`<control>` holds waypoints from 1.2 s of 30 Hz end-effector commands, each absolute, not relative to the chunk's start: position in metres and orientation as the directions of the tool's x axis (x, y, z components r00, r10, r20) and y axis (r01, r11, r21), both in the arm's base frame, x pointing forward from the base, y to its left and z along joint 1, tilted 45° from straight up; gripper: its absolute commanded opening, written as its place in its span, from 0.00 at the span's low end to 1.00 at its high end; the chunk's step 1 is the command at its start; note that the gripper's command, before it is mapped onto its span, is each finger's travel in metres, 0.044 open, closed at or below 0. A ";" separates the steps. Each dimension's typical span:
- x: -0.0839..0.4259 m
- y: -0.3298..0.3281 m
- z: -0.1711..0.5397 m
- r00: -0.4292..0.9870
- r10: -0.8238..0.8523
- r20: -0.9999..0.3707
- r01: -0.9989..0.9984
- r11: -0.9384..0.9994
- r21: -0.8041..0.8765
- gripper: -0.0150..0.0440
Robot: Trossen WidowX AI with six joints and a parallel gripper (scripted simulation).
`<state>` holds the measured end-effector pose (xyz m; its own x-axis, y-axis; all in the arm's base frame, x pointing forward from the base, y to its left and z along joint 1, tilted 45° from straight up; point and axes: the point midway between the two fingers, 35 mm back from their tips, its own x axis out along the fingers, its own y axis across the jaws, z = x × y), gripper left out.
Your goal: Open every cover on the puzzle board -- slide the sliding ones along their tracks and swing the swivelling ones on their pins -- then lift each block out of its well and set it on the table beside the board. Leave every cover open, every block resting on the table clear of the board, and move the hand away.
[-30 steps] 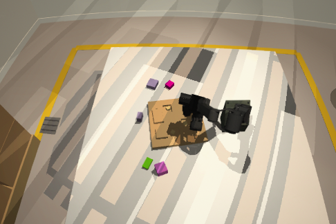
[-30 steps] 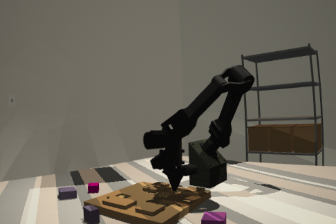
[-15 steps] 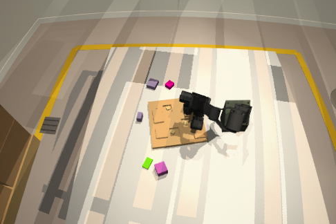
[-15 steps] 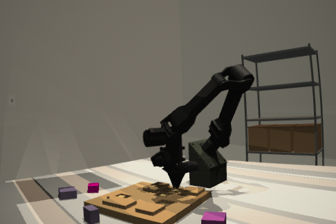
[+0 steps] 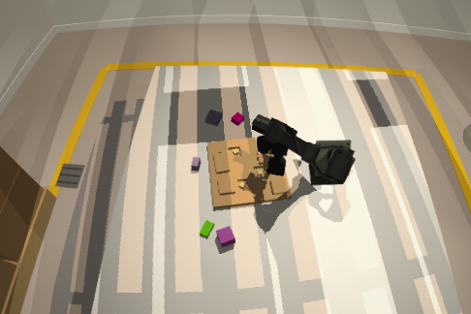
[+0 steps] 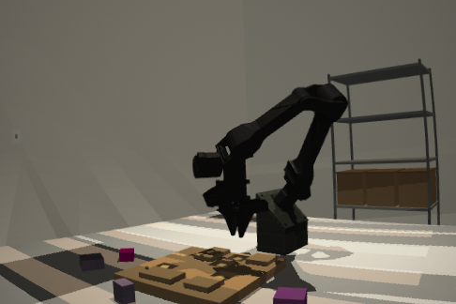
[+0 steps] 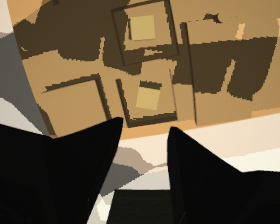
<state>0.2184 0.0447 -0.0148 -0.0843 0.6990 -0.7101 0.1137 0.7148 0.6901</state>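
Observation:
The tan puzzle board point(image 5: 233, 201) point(image 6: 129, 272) point(image 7: 35, 70) has raised cover plates, one point(image 5: 279, 186) point(image 6: 261, 259) point(image 7: 75, 110) at the base-side corner. In the wrist view two square recesses show pale squares point(image 7: 142, 27) point(image 7: 148, 98) at their middles, uncovered. Off the board lie a dark purple block point(image 5: 213, 117) point(image 6: 91, 262), a magenta block point(image 5: 237, 118) point(image 6: 127, 254), a lavender block point(image 5: 195, 163) point(image 6: 124, 291), a green block point(image 5: 206, 229) and a purple block point(image 5: 226, 236) point(image 6: 290, 296). My gripper point(image 6: 236, 235) point(image 7: 145, 128) is partly open and empty, above the board's base side. The arm hides part of the board from above.
The arm's base point(image 5: 331, 173) point(image 6: 281, 235) stands beside the board. Shadows of the arm and striped light fall across the board and floor. A shelf rack point(image 6: 382, 117) with brown boxes stands far behind. A yellow line point(image 5: 194, 64) borders the area.

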 end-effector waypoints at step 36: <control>0.219 0.062 -0.032 -0.080 0.696 -0.713 0.035 0.717 0.696 0.50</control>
<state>0.2221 0.0594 -0.0281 -0.0705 0.6919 -0.7186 -0.0033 0.7202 0.6937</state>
